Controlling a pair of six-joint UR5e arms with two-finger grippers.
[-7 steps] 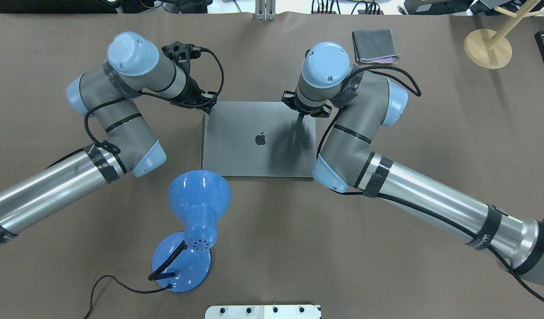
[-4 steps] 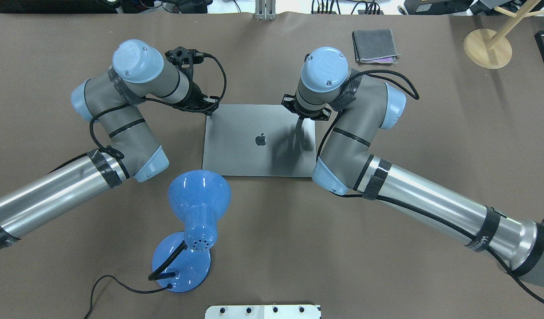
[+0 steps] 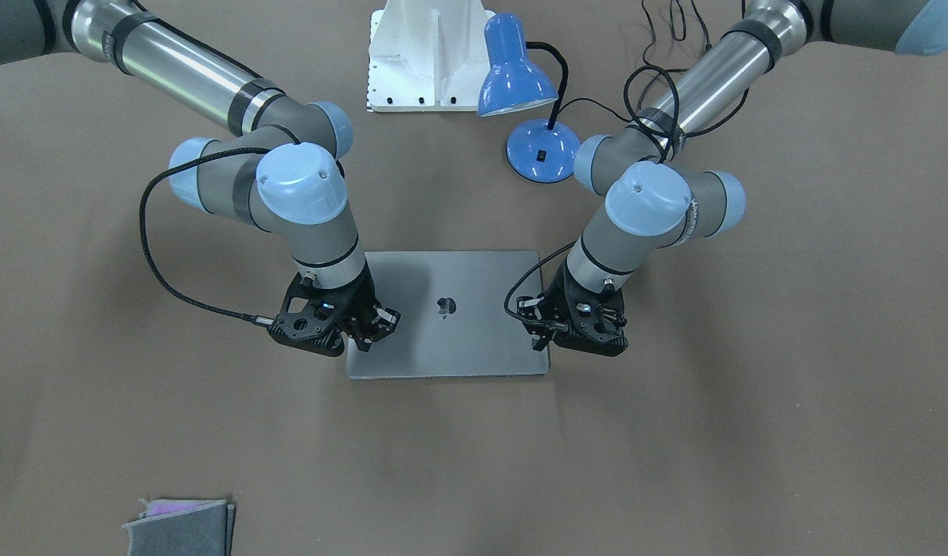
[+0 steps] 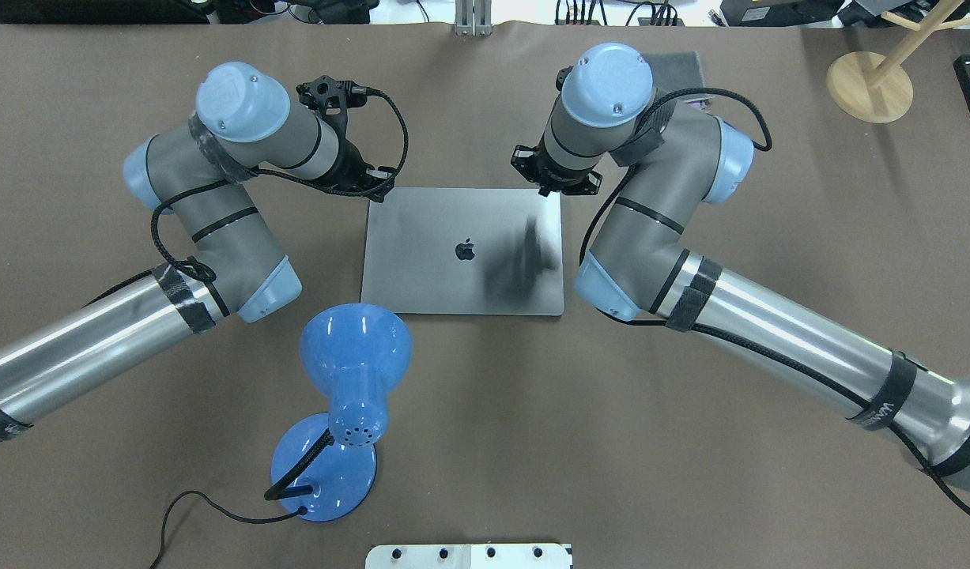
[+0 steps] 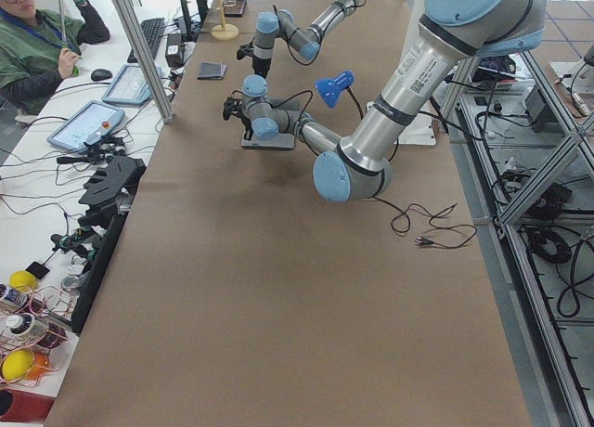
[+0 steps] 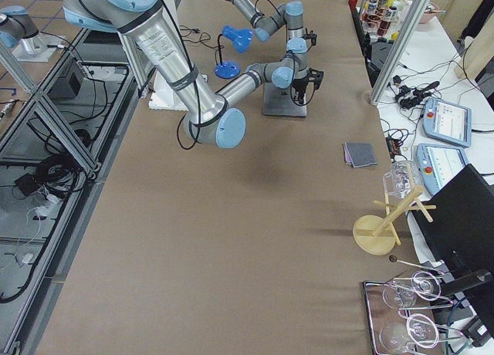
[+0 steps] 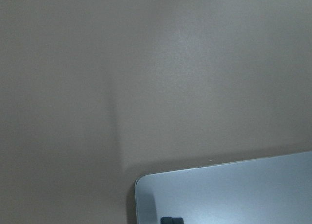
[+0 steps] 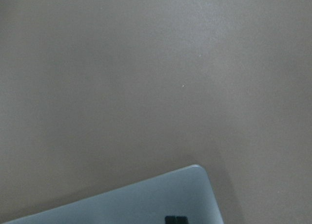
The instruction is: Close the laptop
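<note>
The silver-grey laptop (image 4: 421,261) lies flat on the brown table with its lid down and the dark apple logo facing up; it also shows in the front view (image 3: 458,344). My left gripper (image 4: 379,194) stands at the lid's far left corner, fingers together, tips touching or just above the lid (image 7: 171,219). My right gripper (image 4: 545,192) stands at the far right corner, fingers together over the lid (image 8: 175,219). In the front view the left gripper (image 3: 537,344) is on the right and the right gripper (image 3: 364,345) on the left.
A blue desk lamp (image 4: 354,348) stands at the laptop's near left corner, its cable trailing toward the robot. A grey felt stack (image 3: 180,527) lies far right, partly behind my right arm overhead. A wooden stand (image 4: 868,87) is at the far right corner.
The lid's far edge has dropped the last bit until flat. My right gripper has shifted slightly at the lid's far right corner and the wrist has risen. The left gripper has shifted slightly.
</note>
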